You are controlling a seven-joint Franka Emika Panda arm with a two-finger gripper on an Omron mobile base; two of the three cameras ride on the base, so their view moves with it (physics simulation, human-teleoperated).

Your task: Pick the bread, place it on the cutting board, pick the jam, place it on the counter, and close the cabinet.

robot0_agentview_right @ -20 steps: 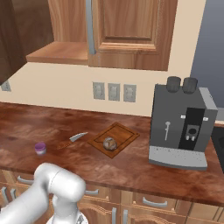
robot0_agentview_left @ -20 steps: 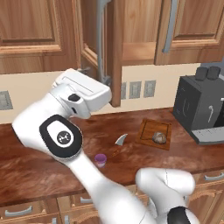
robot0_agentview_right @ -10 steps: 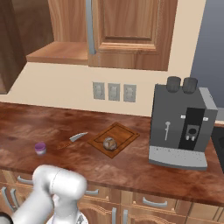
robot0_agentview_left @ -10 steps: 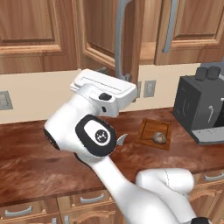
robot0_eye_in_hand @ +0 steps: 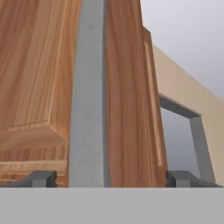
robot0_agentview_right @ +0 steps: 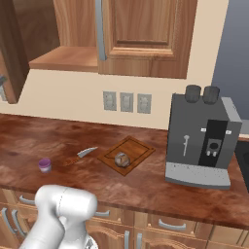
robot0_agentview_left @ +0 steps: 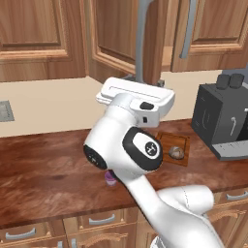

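While the bread [robot0_agentview_right: 121, 159] sits on the cutting board [robot0_agentview_right: 138, 149], gripper [robot0_eye_in_hand: 111, 178] spread wide astride the cabinet [robot0_eye_in_hand: 127, 87] handle [robot0_eye_in_hand: 87, 96].

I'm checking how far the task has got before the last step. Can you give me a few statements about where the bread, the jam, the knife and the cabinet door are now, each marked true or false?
1. The bread lies on the cutting board. True.
2. The jam is on the cabinet shelf. False: it stands on the counter, left of the knife.
3. The cabinet door is fully shut. False: it stands ajar, and the shelf shows beside it.
4. The gripper has its fingertips spread to either side of the door's grey bar handle. True.
5. The knife lies on the cutting board. False: it lies on the counter, just left of the board.
6. A coffee machine stands on the counter right of the board. True.
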